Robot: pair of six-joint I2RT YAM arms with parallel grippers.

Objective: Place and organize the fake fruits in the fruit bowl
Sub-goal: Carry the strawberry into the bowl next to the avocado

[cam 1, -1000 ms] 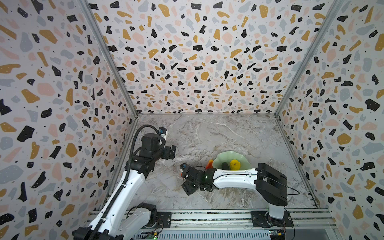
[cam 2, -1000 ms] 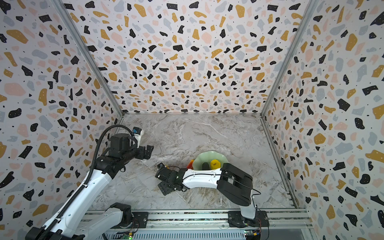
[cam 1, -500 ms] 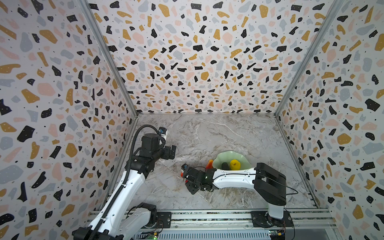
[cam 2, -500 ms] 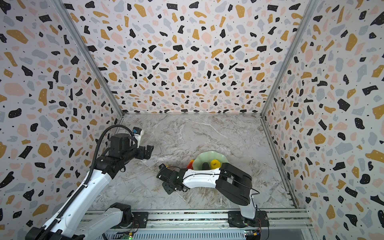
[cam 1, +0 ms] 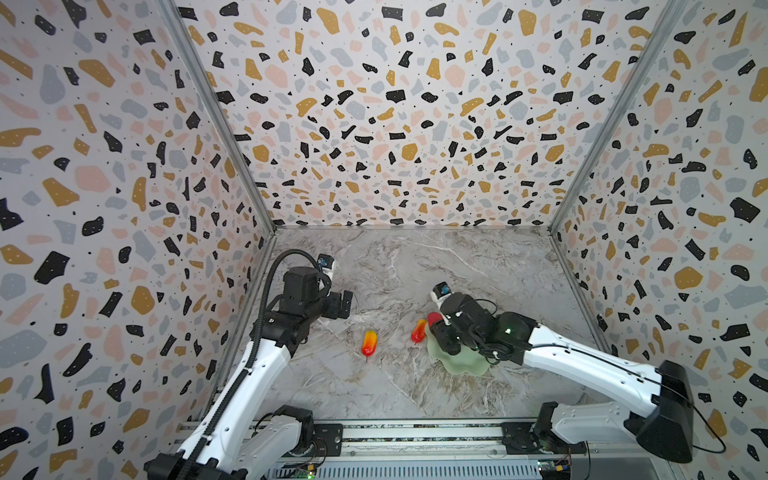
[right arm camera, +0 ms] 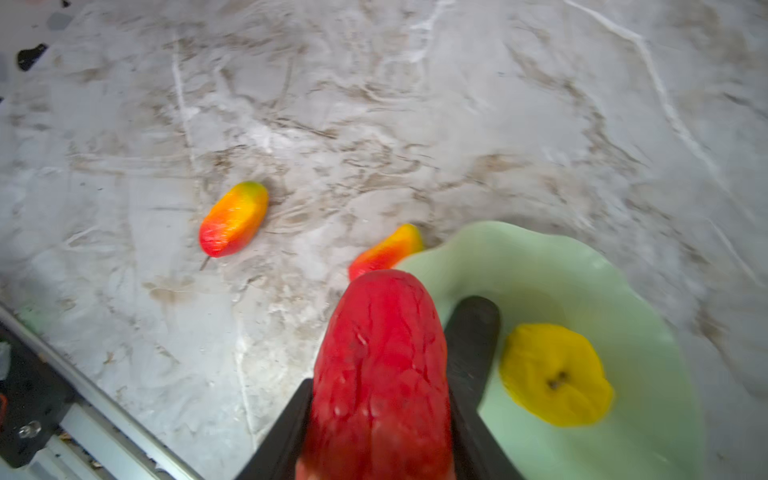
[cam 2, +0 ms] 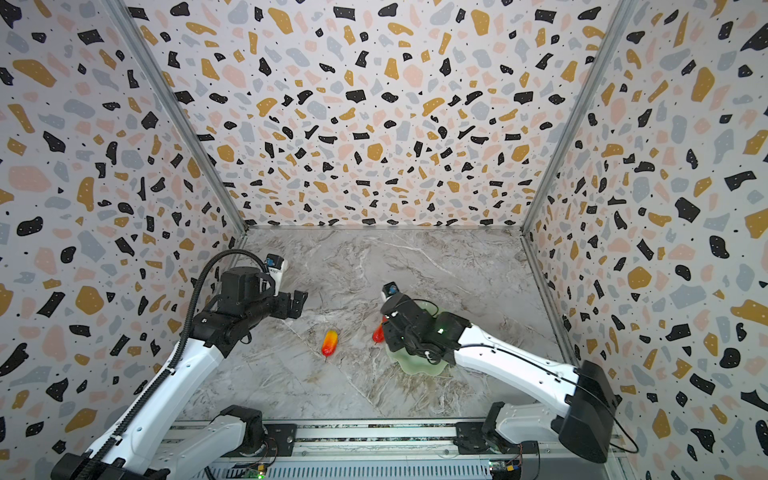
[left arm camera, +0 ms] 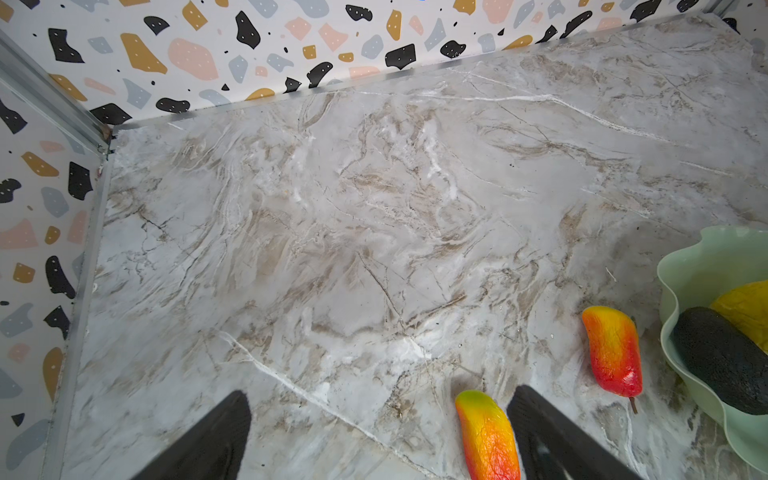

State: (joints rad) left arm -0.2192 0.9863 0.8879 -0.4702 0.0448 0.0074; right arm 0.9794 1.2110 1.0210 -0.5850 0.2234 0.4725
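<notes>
Nearest the rail sits the fruit bowl (cam 1: 461, 368), already holding the yellow round fruit (right arm camera: 555, 374) and the dark oval fruit (left arm camera: 723, 361). Over its rim, on the side facing the loose fruits, hangs the right claw (right arm camera: 386, 332), closed narrow on the red strawberry (right arm camera: 382, 374). One elongated fruit (cam 1: 419, 331) lies on the table (cam 1: 415, 270) just beside that rim; the other elongated fruit (cam 1: 369, 343) lies apart, farther left. Beyond them the left claw (cam 1: 345, 303) hovers wide open and empty.

Let go here, the strawberry would likely strike the rim and roll back onto the table; it wants carrying further inward first. Its tapered body could also squirt out of a side pinch. A low claw might nudge or tip the bowl, which looks light; a shallow dish with two fruits inside leaves little room, so a dropped piece may knock another out.

The bowl is pale mint green, smooth, with a wavy scalloped edge. The yellow fruit is matt and dimpled; the dark one is blackish and finely pebbled. The strawberry is glossy and veined, its leaves hidden from view. The elongated pair are waxy, red running through orange to yellow, each with a thin stem; the table is marble-patterned in grey and brown.
</notes>
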